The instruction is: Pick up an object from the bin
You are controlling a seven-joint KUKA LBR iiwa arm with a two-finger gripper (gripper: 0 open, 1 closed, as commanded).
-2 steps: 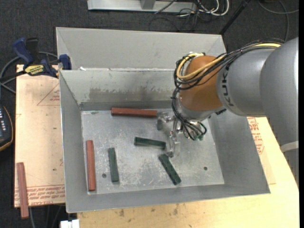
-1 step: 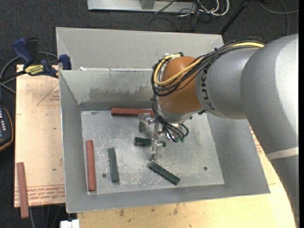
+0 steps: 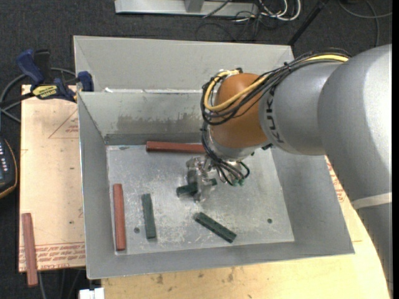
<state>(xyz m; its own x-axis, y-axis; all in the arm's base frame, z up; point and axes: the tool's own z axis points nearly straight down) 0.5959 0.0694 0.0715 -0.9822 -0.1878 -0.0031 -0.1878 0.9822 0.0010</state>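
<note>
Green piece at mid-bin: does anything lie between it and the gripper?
Nothing visible does. The gripper is right at the green piece. The nearest green bar and the brown bar by the back wall lie apart from both.

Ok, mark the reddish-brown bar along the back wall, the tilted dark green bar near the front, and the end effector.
Reddish-brown bar at back wall (image 3: 171,147): camera view, its middle.
Tilted dark green bar (image 3: 215,227): camera view, its middle.
End effector (image 3: 201,183): camera view, its lower tip.

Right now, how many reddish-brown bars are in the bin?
2: one reddish-brown bar lies along the back wall, and a second bar lies beside the left wall. The arm may hide others.
</note>
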